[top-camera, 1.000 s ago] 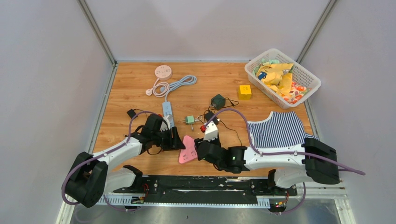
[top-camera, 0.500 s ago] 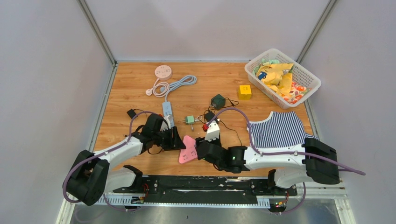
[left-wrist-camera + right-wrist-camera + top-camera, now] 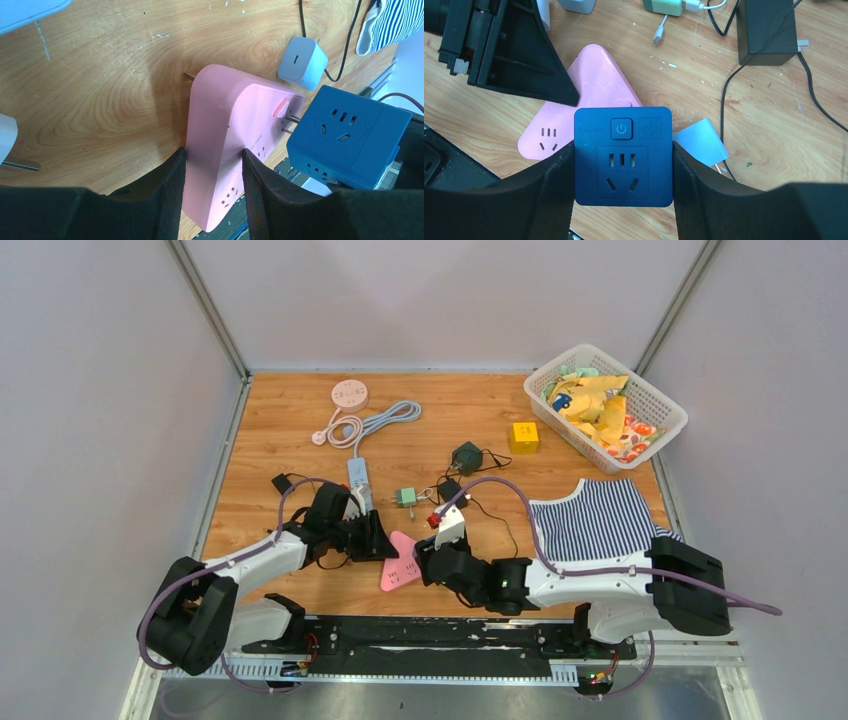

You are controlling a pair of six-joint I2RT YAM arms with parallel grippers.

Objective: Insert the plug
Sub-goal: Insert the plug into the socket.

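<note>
Left pincer [image 3: 214,156] first: closed most of the way, black fingers [image 3: 172,190] pressed against both sides of the pink triangular plastic socket block [image 3: 220,115], low over the wooden desk [image 3: 100,90]. Can't tell whether lifted or resting flat.

Then the right pincer [image 3: 623,147]: spread fairly wide, gripping a dark blue plastic cube socket [image 3: 623,175] by two opposite sides, power button and socket holes facing its wrist camera.

Plug-wise: two metal prongs [image 3: 291,120] sticking out of the blue cube toward the pink block, tips right at the pink face, just beside its little pink switch. Too tight a view to say whether inside a slot or only touching. From above, both pieces near the front middle of the desk, pincers nose to nose.

Further out:
- a white cube charger [image 3: 301,62] on a black cable, just past the pink block
- that same charger next to the blue cube
- a black power adapter [image 3: 766,30] and a small green adapter [image 3: 663,6] beyond that

Way back:
- a pale blue power strip [image 3: 358,478]
- a round white socket puck [image 3: 349,394] with a coiled cord
- a yellow cube [image 3: 524,436]
- a striped cloth [image 3: 598,518] on the right
- a white mesh basket [image 3: 660,405] full of yellow rags in the far right corner
</note>
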